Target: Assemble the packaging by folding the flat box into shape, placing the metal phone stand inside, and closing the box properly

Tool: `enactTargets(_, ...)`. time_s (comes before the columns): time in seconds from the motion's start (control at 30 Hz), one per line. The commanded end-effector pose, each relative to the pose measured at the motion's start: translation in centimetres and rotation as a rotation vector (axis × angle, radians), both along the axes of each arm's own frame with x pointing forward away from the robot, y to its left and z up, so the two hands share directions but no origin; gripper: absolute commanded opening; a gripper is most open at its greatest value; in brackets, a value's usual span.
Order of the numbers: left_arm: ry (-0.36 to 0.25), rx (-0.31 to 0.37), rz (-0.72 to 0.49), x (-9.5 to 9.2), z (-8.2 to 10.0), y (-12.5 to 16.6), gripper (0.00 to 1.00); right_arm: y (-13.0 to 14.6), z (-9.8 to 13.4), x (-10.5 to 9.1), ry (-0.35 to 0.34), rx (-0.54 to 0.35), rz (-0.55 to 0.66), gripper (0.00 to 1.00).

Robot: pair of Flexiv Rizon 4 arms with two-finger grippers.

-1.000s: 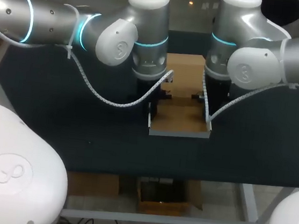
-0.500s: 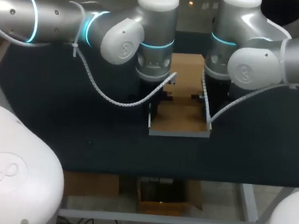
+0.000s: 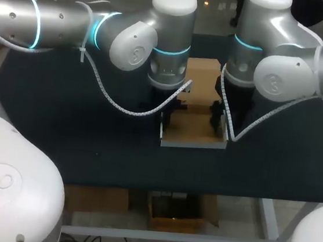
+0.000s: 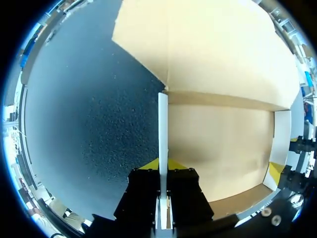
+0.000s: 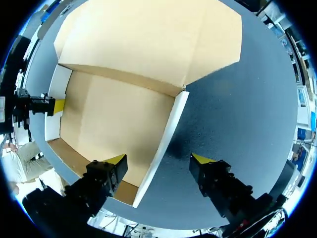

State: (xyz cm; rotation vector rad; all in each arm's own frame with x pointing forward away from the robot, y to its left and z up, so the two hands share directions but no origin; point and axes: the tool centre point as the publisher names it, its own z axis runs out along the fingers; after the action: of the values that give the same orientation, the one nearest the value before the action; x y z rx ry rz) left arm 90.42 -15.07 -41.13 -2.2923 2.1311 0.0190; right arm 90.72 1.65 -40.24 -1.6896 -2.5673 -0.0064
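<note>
A brown cardboard box (image 3: 192,129) lies half folded on the table as a shallow tray with white side walls. Its lid flap (image 3: 205,73) lies flat behind it. My left gripper (image 4: 163,163) is shut on the upright left wall (image 4: 162,129), which runs straight out between its fingers. The box floor (image 4: 218,148) is bare. My right gripper (image 5: 159,161) stands open astride the right wall (image 5: 168,134), one yellow fingertip (image 5: 116,159) inside the tray and the other outside, neither touching the wall. In the head view both grippers (image 3: 177,106) (image 3: 217,114) hang at the tray's back corners.
The dark table mat (image 3: 89,142) stretches to either side of the box. The tray's front wall (image 3: 194,144) sits a short way back from the table's near edge. Cables loop down from both wrists beside the box.
My right gripper has opened and let go of the right wall. The left arm has shifted a little to the right, still gripping the left wall.
</note>
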Motion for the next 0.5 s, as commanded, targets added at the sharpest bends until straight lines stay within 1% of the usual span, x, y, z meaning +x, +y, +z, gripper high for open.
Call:
enactTargets(0.03,-0.013,0.01,0.0,-0.4,0.2,0.4,0.0,-1.9,1.1,-1.2,-0.048,0.069,0.097,1.0)
enactTargets(0.2,-0.02,0.027,-0.005,-0.4,0.3,0.7,0.0,-3.6,2.3,-1.8,-0.104,0.149,0.247,1.0)
enactTargets(0.37,-0.021,0.04,-0.003,-0.4,0.3,1.0,0.0,-4.9,3.3,-2.3,-0.165,0.198,0.399,1.0)
enactTargets(0.5,-0.019,0.046,-0.001,-0.4,0.2,1.1,0.0,-6.1,4.1,-2.8,-0.201,0.297,0.517,1.0)
